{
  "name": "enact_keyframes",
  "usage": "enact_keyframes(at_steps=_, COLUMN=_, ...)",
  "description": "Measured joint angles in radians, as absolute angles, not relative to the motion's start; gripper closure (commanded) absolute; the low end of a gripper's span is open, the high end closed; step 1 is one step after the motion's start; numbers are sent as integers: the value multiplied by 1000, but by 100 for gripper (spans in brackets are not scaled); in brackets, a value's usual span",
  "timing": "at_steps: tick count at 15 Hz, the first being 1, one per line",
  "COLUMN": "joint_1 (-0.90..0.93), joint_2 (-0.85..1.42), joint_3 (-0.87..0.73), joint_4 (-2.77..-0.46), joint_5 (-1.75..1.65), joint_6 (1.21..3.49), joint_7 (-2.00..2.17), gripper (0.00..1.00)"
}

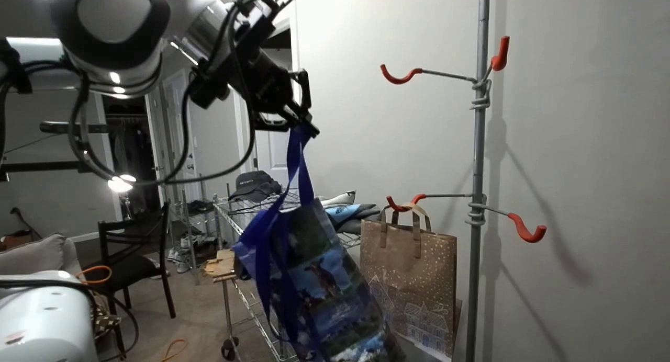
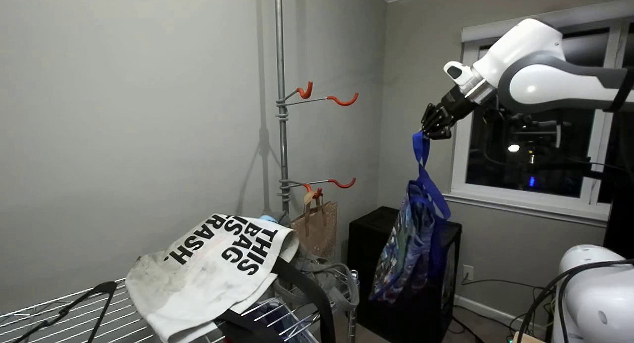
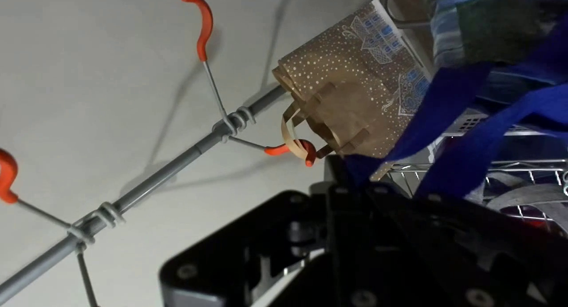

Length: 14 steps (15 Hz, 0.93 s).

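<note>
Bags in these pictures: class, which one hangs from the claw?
The picture-print bag: the claw grips its blue strap. The brown paper bag hangs on a red hook; the white lettered bag lies on the wire rack.

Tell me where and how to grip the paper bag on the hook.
Probably best to pinch the paper bag by its handles, coming from its printed front, the side away from the wall. It hangs by them from a red hook, and they rise as thin strips above its top. The gripper, shut on the strap of the blue bag, would need freeing first.
</note>
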State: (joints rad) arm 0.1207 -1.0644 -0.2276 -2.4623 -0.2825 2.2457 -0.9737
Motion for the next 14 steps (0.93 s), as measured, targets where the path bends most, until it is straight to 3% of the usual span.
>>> enact_keyframes(at_steps=8, joint_1=119, joint_2=-1051, joint_3=-388, joint_4=-2663, joint_5=-282, joint_6=2444, joint_7=-981, gripper=98)
enact_keyframes(at_steps=14, joint_1=119, joint_2=-1049, joint_3=-389, joint_4=-2669, joint_5=-278, joint_6=2447, joint_7=-981, gripper=98)
